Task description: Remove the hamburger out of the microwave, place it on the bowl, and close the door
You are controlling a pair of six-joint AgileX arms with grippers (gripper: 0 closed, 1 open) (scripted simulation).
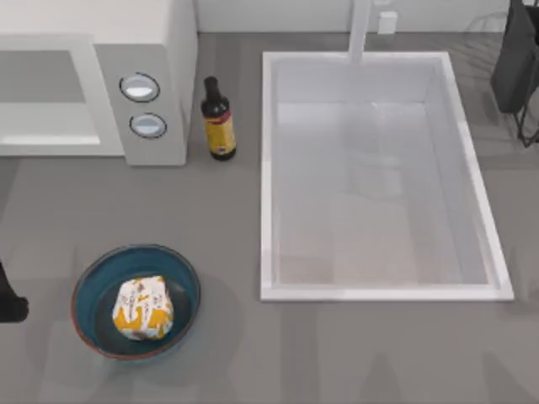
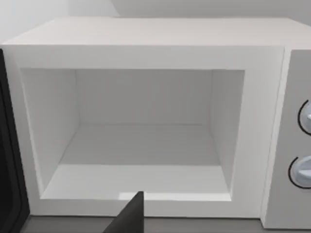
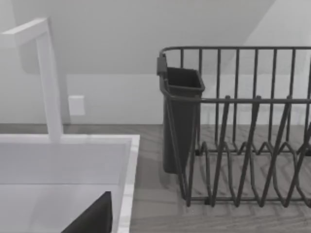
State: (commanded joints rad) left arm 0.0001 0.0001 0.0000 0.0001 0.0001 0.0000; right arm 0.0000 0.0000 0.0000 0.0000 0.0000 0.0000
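The hamburger (image 1: 143, 307), wrapped in white paper with yellow-orange patches, lies inside the teal bowl (image 1: 88, 286) at the table's front left. The off-white microwave (image 1: 173, 50) stands at the back left. Its pale cavity (image 2: 146, 141) is open with nothing inside. The door (image 2: 8, 170) is swung out, showing as a dark edge beside the cavity. My left arm (image 1: 8, 305) is at the left edge, just left of the bowl. A dark part of my left gripper (image 2: 131, 216) faces the cavity. My right arm (image 1: 515, 59) faces the back right.
A dark sauce bottle (image 1: 219, 119) stands just right of the microwave's two knobs (image 1: 140, 87). A large white sink (image 1: 268, 168) with a faucet (image 1: 360, 29) takes up the table's right half. A dark dish rack (image 3: 243, 131) is at the far right.
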